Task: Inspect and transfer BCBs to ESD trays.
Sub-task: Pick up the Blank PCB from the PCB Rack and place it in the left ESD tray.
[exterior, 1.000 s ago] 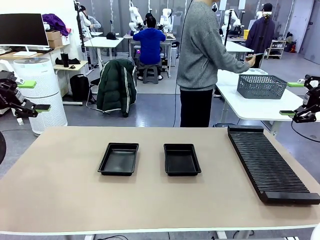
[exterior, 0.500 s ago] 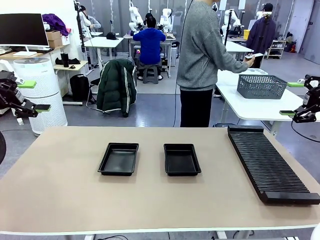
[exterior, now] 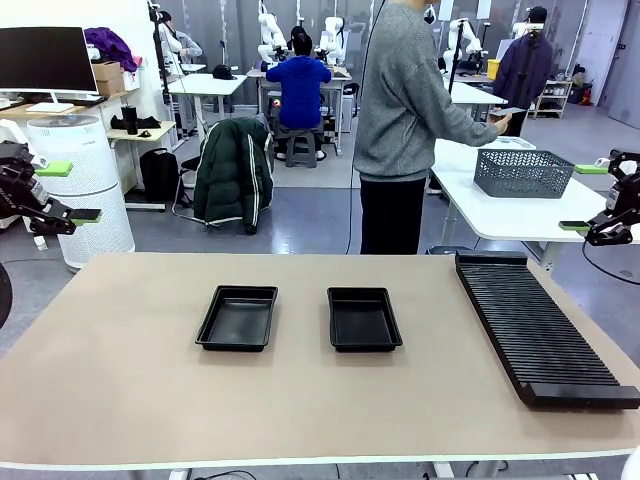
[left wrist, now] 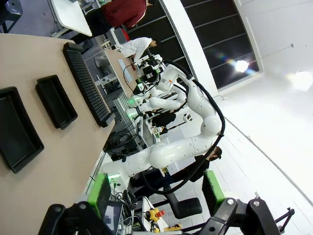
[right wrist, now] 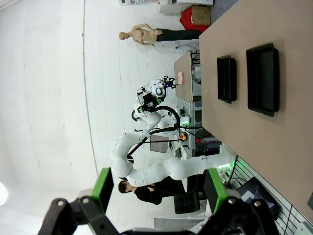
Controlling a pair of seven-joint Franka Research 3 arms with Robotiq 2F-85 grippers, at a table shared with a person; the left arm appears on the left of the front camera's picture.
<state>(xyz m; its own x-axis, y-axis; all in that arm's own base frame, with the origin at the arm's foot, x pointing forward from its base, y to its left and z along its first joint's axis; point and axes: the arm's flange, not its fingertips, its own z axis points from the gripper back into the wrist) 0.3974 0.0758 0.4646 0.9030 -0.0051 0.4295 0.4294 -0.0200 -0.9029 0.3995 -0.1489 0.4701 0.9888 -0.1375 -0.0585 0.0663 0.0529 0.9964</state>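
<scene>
Front view gives us both ESD trays [exterior: 237, 318] empty, side by side mid-table [exterior: 120, 380]. Left gripper [exterior: 70, 191] and right gripper [exterior: 583, 197] hover beyond its ends, fingers [exterior: 57, 168] spread wide, holding nothing. We judge BCBs light, stiff and fragile: pinch bare edges.

the person's hand [exterior: 499, 119] above the grey basket [exterior: 522, 172] has shifted slightly; what it holds is unclear.

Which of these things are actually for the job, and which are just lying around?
For the job: left ESD tray, right ESD tray, both empty; left gripper, right gripper, slotted rack.
Lying about: grey basket, green jacket.
</scene>
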